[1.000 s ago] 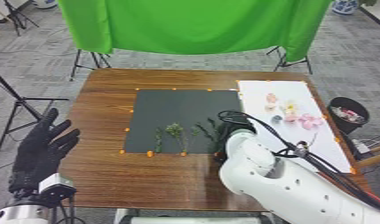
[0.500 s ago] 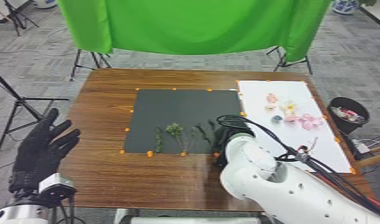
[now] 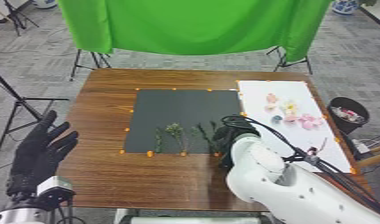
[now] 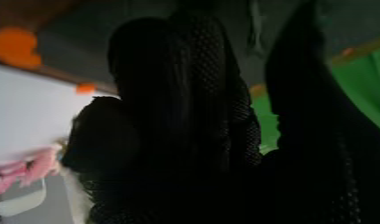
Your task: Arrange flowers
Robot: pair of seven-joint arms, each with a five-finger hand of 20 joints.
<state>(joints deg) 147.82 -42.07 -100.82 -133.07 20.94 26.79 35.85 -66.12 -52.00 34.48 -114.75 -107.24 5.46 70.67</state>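
Presently, I have my right hand (image 3: 231,141) low over the right border of the dark mat (image 3: 185,106), just beside the green stems. In the right wrist view, its fingers (image 4: 191,75) run mostly straight and close together, and the thumb (image 4: 302,75) stands apart from them, leaving a narrow gap. Whether a stem sits in that hand I cannot tell.

My left hand (image 3: 35,155) is at the left side of the brown table (image 3: 106,175), fingers extended and moderately spread, holding nothing.

Of the arrangement, I record a slim green stem (image 3: 158,141) at the mat's lower left, a branching sprig (image 3: 174,131) to its right, and further leafy stems (image 3: 203,135) between that sprig and my right hand. All lie toward the near edge.

On the white sheet (image 3: 256,91), right of the mat, I find pink blossoms (image 3: 309,121), a pale yellow flower (image 3: 289,106) and a small blue-grey bloom (image 3: 276,119), grouped toward the far half. Orange markers (image 3: 150,154) line the borders. A dark bin (image 3: 348,120) stands beside the table's right side.
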